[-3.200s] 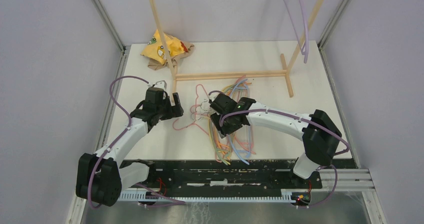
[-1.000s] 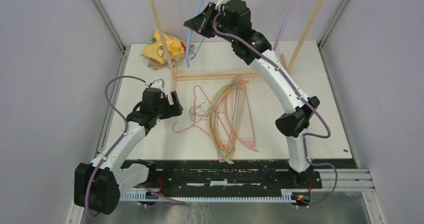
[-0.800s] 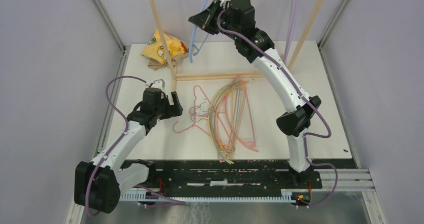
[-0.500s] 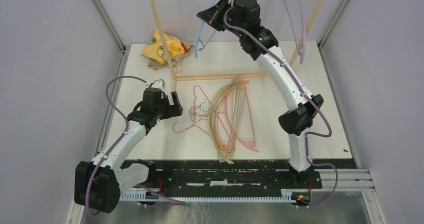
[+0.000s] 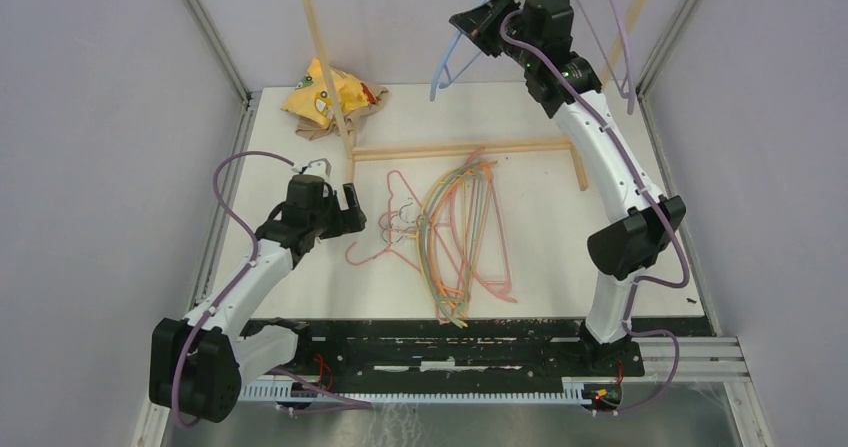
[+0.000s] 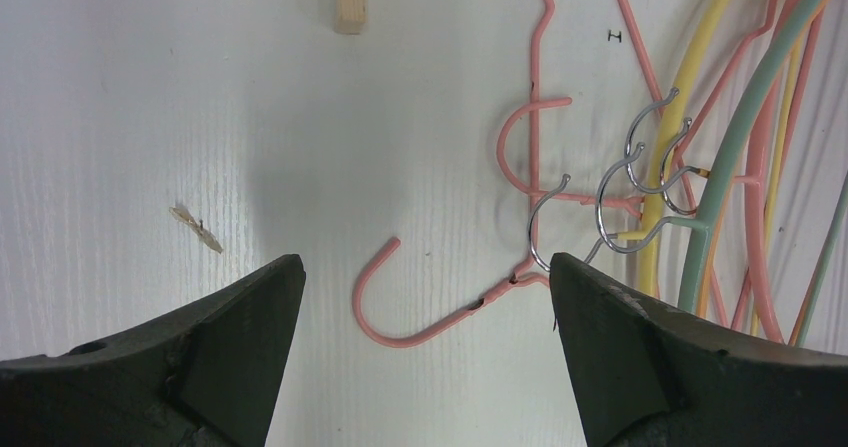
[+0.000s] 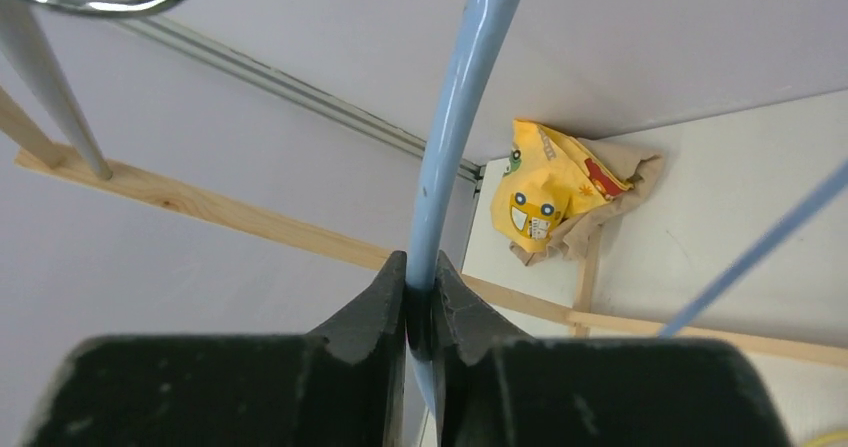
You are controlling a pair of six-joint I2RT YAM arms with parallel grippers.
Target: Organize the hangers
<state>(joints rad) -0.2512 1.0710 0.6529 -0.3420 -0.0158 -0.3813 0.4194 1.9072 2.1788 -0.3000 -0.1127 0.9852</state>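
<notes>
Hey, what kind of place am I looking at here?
Probably a robotics test cell: two robot arms bolted to a white table, plain panels in aluminium framing, a wooden rack and coloured hangers.

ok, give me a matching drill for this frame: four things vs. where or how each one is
1 blue hanger
2 pink hanger
3 yellow cloth
4 left gripper

a open, just above the table
b lying flat in the middle
c bunched in the far left corner
d clamped in the right gripper

Pairs: 1-d, 2-b, 3-c, 4-a

Spread end effector (image 6: pixel 425 264) abv pink hanger (image 6: pixel 533 167)
</notes>
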